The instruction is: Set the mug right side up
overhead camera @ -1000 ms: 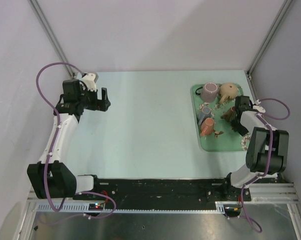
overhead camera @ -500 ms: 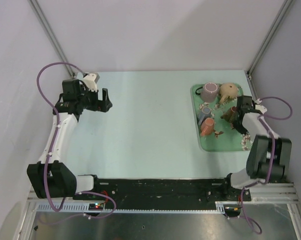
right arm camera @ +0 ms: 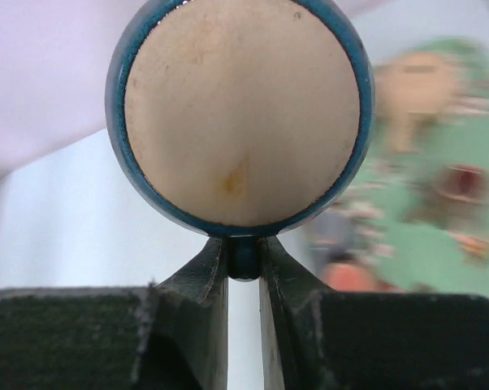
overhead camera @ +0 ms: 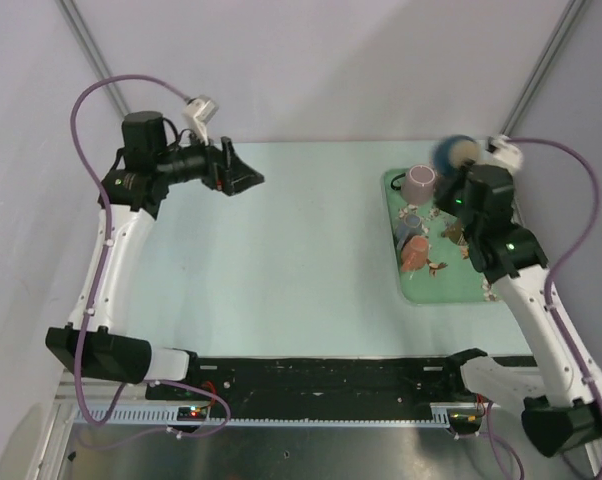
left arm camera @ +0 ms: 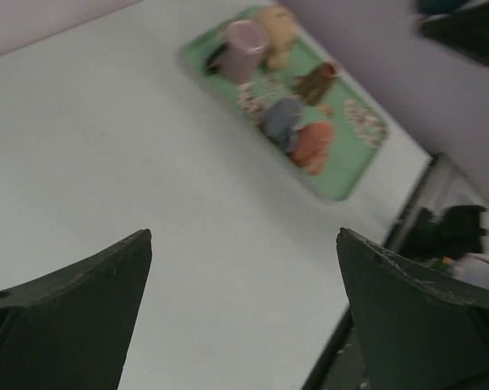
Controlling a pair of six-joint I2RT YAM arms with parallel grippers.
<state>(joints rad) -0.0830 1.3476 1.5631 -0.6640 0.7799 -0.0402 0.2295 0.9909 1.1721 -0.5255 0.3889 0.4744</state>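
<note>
A blue mug (right arm camera: 240, 114) with a cream base is held by its handle in my right gripper (right arm camera: 244, 244), which is shut on it. The mug's base faces the wrist camera. In the top view the mug (overhead camera: 454, 153) is a blurred blue shape in the air over the far end of the green tray (overhead camera: 451, 285), with the right gripper (overhead camera: 461, 178) just below it. My left gripper (overhead camera: 247, 180) is open and empty, raised high over the far left of the table. Its dark fingers (left arm camera: 74, 309) frame bare table.
The tray (left arm camera: 346, 175) holds a mauve mug (overhead camera: 419, 183), an orange cup (overhead camera: 414, 255) standing upside down, a grey-blue cup (left arm camera: 283, 114), a small brown piece (overhead camera: 453, 232) and a tan teapot (left arm camera: 277, 24). The table ends at a black rail (overhead camera: 321, 375) in front.
My right arm has risen from the tray and now holds the blue mug in the air. My left arm has lifted and swung its gripper to the right.
</note>
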